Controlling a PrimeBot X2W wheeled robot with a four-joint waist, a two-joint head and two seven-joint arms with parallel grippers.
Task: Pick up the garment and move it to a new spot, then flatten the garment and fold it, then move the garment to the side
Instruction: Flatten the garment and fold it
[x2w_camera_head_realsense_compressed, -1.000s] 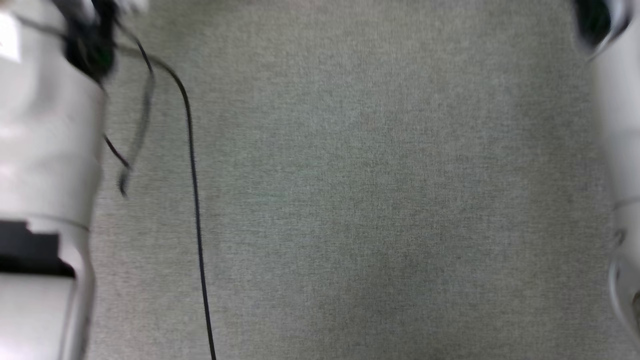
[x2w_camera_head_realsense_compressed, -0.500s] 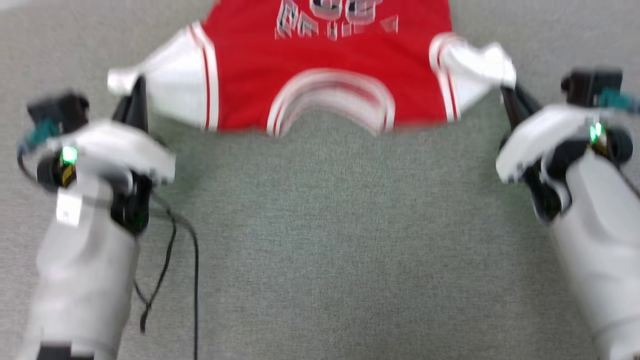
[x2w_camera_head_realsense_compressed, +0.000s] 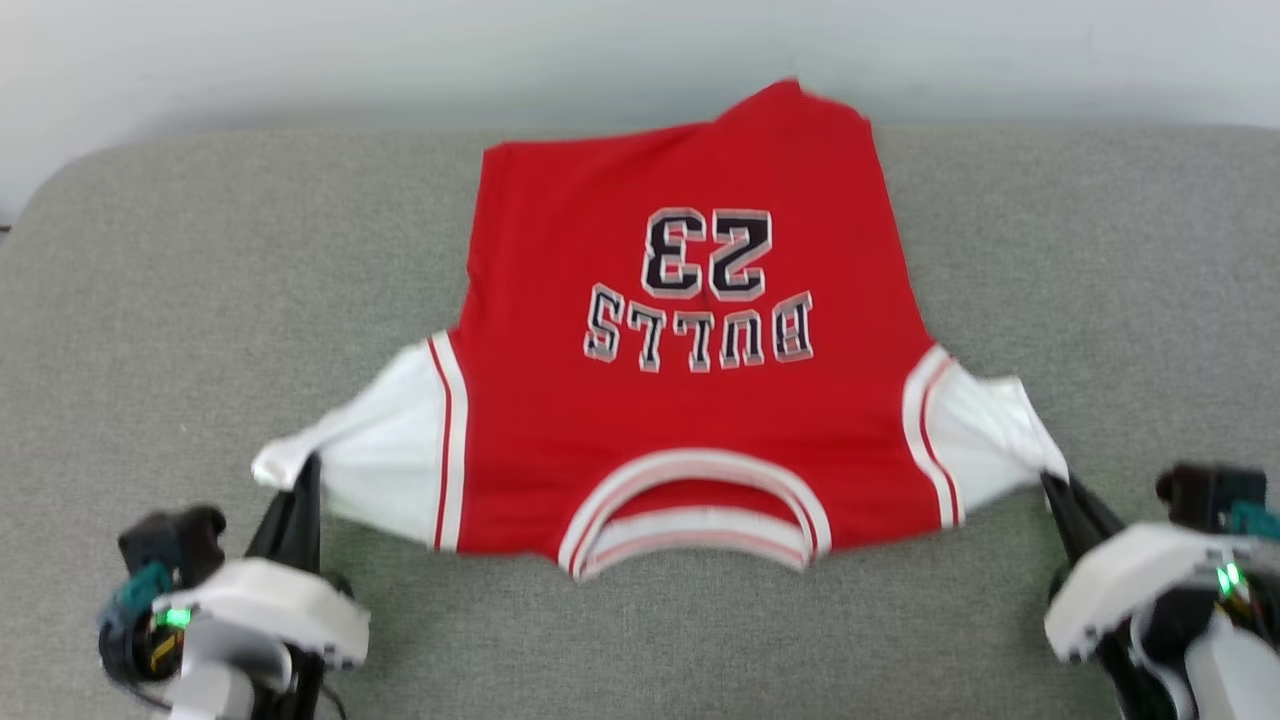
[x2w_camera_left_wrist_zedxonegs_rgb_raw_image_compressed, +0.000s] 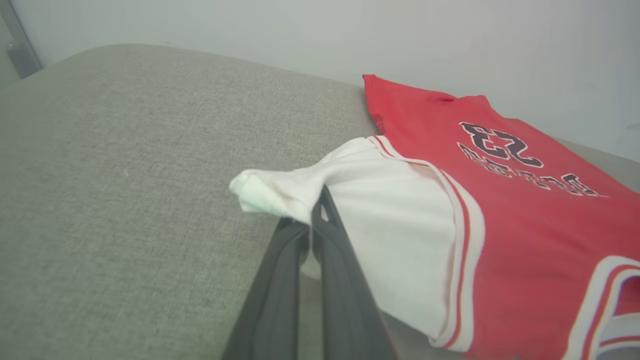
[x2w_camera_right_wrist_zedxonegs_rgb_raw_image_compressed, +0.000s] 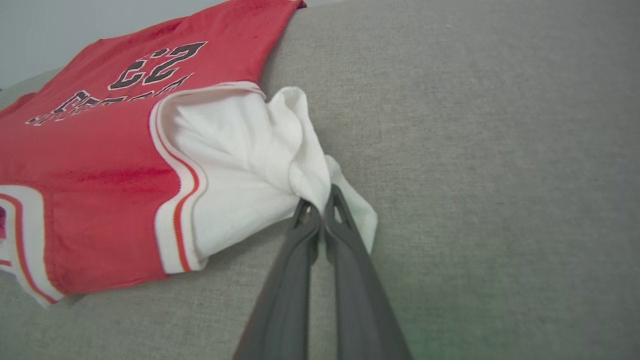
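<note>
The head view shows the whole garment (x2w_camera_head_realsense_compressed: 690, 400) on the cushion (x2w_camera_head_realsense_compressed: 180, 300), collar at six o'clock; the wrist views show the pinches close. The left gripper (x2w_camera_head_realsense_compressed: 308, 468) at seven and the right gripper (x2w_camera_head_realsense_compressed: 1052, 482) at four sit low, each clamped on a sleeve tip.

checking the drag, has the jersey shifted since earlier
Cannot tell: the head camera itself moved, and earlier frames lack a fixed mark like the cushion's far edge behind the jersey.

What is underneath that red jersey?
The garment is spread on a grey fabric cushion, which shows on all sides of it but the far one. Whatever is directly beneath the cloth is covered, so I cannot tell if anything else is there.
</note>
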